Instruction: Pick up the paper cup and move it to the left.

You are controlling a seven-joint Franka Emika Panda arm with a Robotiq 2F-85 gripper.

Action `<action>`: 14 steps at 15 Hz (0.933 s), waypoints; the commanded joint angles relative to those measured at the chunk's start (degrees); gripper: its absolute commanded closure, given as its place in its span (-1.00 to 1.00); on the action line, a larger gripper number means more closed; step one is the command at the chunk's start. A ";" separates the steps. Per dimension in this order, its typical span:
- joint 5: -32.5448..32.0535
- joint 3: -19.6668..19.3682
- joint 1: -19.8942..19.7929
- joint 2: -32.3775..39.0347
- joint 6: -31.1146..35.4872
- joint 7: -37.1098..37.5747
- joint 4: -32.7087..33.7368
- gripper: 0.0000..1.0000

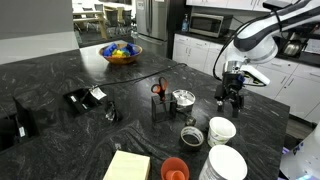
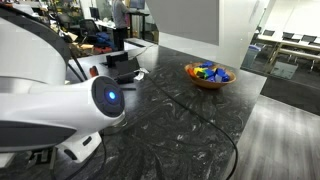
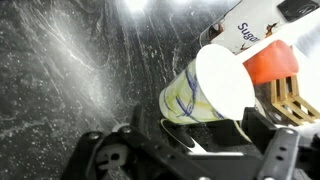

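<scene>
**Obstructed and truncated items**

In an exterior view, the larger white container (image 1: 227, 163), the orange-red cup (image 1: 175, 170) and a yellow pad (image 1: 127, 166) are cut off by the bottom edge, and a black item (image 1: 14, 126) is cut off by the left edge. In an exterior view, much of the counter (image 2: 200, 130) is hidden behind the robot arm (image 2: 60, 100). In the wrist view, a printed box (image 3: 250, 22) is truncated by the top edge and its lettering is only partly legible. A wooden piece (image 3: 290, 100) is cut by the right edge. The gripper (image 3: 190, 150) is rendered dark and blurred along the bottom edge.
</scene>
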 commanded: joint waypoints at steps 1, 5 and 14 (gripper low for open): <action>2.69 1.47 -2.80 4.81 -4.30 2.12 2.28 -1.00; 2.02 2.30 -3.34 4.51 -2.40 1.25 1.25 -1.00; 3.31 2.61 -4.76 9.11 -7.66 18.03 5.74 -1.00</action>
